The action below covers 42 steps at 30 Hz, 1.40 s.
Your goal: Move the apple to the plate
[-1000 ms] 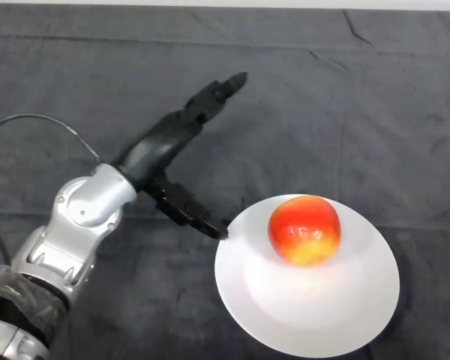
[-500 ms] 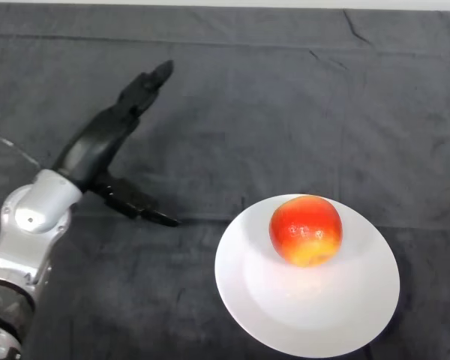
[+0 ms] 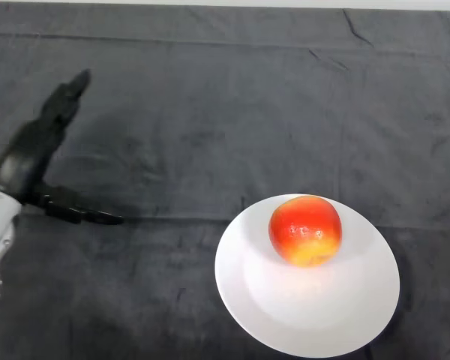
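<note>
Red-and-yellow apple (image 3: 304,229) sits on the white plate (image 3: 266,300) at the near right of the desk (image 3: 232,105); the empty left hand (image 3: 31,161), fingers spread, hangs well apart at far left.

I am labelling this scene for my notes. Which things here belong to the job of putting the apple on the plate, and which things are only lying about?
Belong to the job:
- apple, sitting on the plate
- white plate
- left hand, open, holding nothing, far to the left of the plate

Only lying about:
- dark cloth covering the table; nothing else lies on it
</note>
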### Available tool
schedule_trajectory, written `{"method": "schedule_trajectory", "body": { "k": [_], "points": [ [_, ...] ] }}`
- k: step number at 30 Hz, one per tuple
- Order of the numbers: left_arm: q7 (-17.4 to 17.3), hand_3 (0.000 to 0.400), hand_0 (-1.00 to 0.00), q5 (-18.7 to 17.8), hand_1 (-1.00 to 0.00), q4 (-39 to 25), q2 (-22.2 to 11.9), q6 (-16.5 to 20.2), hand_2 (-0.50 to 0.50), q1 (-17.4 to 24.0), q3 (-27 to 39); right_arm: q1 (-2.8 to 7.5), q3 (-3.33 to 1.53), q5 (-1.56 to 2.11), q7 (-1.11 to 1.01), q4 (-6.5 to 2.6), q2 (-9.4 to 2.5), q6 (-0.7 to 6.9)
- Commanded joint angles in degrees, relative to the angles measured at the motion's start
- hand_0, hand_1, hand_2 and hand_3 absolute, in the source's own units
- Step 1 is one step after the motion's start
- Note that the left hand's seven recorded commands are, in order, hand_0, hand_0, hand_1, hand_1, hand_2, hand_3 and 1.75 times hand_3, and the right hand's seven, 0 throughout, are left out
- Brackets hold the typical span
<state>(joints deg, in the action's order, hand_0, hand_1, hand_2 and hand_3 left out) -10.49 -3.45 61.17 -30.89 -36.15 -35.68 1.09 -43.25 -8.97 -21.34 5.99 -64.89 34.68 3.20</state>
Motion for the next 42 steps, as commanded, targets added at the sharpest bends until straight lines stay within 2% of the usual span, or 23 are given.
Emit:
{"method": "schedule_trajectory", "body": {
  "k": [1, 20, 33, 42],
  "points": [
    [0.92, 0.0, 0.0, -1.61, 0.0, 2.5, -3.92, -1.24, 0.0, -4.01, 1.89, 2.1, 0.51, 0.3, -0.37, -0.78, 0.07, 0.08],
    [3.17, 0.0, 0.0, -8.42, 0.0, 6.03, -9.11, -0.37, 0.0, -2.04, 12.92, 1.79, 0.43, 0.23, -0.26, -1.41, 0.04, -0.23],
    [4.56, 0.0, 0.0, -12.02, 0.0, 6.82, -12.12, 0.63, 0.0, 2.49, 19.06, 1.65, 0.39, 0.21, -0.2, -1.71, 0.03, -0.39],
    [6.2, 0.0, 0.0, -14.58, 0.0, 7.29, -13.97, 2.88, 0.0, 5.27, 23.17, 1.59, 0.37, 0.2, -0.18, -1.86, 0.03, -0.47]
  ]
}}
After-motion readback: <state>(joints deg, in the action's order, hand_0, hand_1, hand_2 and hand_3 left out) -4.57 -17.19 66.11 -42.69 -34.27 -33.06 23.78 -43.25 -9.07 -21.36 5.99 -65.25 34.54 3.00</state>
